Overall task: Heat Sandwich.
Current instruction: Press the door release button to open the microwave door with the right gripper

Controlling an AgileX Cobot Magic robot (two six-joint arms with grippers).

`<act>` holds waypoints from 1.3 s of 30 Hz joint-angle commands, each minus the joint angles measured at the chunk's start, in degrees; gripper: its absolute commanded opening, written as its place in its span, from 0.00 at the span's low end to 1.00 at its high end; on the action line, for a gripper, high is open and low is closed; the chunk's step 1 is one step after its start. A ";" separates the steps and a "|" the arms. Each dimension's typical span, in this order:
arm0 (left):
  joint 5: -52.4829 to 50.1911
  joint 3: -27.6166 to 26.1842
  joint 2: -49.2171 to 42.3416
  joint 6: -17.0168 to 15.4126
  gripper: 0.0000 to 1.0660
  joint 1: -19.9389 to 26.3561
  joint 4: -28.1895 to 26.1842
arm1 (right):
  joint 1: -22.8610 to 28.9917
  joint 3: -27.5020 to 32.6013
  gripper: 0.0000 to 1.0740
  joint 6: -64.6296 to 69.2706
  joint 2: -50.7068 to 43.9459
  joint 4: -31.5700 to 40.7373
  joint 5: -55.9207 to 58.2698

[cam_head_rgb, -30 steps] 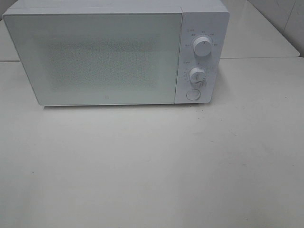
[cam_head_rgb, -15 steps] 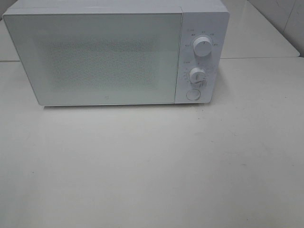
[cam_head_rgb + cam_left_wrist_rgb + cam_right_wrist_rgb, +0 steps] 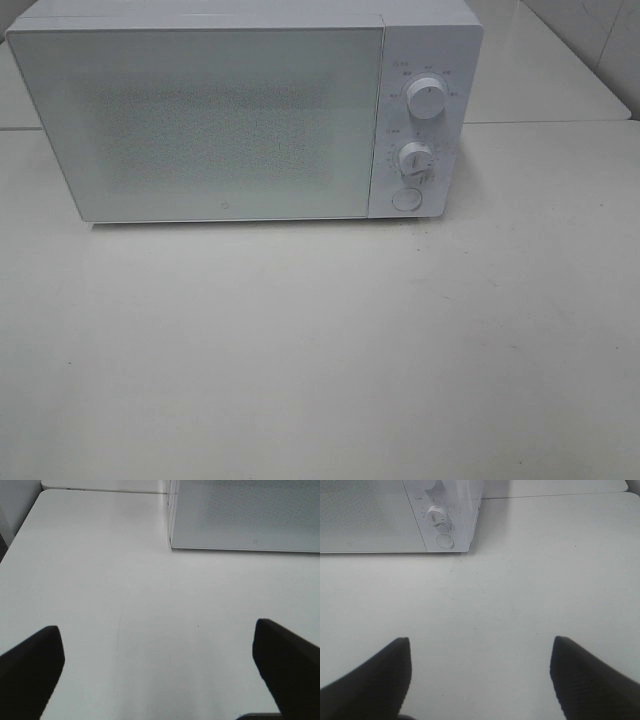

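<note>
My left hand (image 3: 157, 630) and right hand (image 3: 481, 640) are released, empty. I see no sandwich; probably soft, grip crusts gently.

The black, two-fingered left pincer (image 3: 156, 627) carries matte black fingers (image 3: 30, 670), each a broad wedge ending in a blunt, squared tip. The black, two-fingered right pincer (image 3: 480, 640) carries tapered black fingers (image 3: 585, 680) with blunt, rounded tips (a smooth surface shows on both of them).
</note>
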 commanded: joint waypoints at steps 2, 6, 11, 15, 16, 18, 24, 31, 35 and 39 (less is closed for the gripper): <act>0.00 0.11 -0.92 -0.29 0.92 -0.34 0.11 | -0.46 -0.80 0.70 -0.34 -1.43 0.17 -1.95; 0.00 0.11 -0.92 -0.29 0.92 -0.34 0.11 | -0.46 -1.43 0.70 -0.23 1.32 0.17 -6.65; 0.00 0.11 -0.92 -0.29 0.92 -0.34 0.11 | -0.46 -1.43 0.70 -0.23 4.98 0.17 -11.23; 0.00 0.11 -0.92 -0.29 0.92 -0.34 0.11 | -0.46 -1.43 0.70 -0.23 11.00 0.17 -17.76; 0.00 0.11 -0.92 -0.29 0.92 -0.34 0.11 | -0.46 -1.43 0.70 -0.23 11.00 0.17 -17.76; 0.00 0.11 -0.92 -0.29 0.92 -0.34 0.11 | -0.46 -1.43 0.70 -0.23 14.67 0.17 -22.80; 0.00 0.11 -0.92 -0.29 0.92 -0.34 0.11 | -0.46 -1.43 0.70 -0.17 22.80 0.17 -31.46; 0.00 0.11 -0.92 -0.29 0.92 -0.34 0.11 | -0.46 -1.43 0.70 -0.17 33.06 0.17 -39.25; 0.00 0.11 -0.92 -0.29 0.92 -0.34 0.11 | -0.46 -1.43 0.70 -0.29 38.33 0.00 -44.52; 0.00 0.11 -0.92 -0.29 0.92 -0.34 0.11 | -0.46 -1.43 0.70 -0.34 42.69 0.00 -47.90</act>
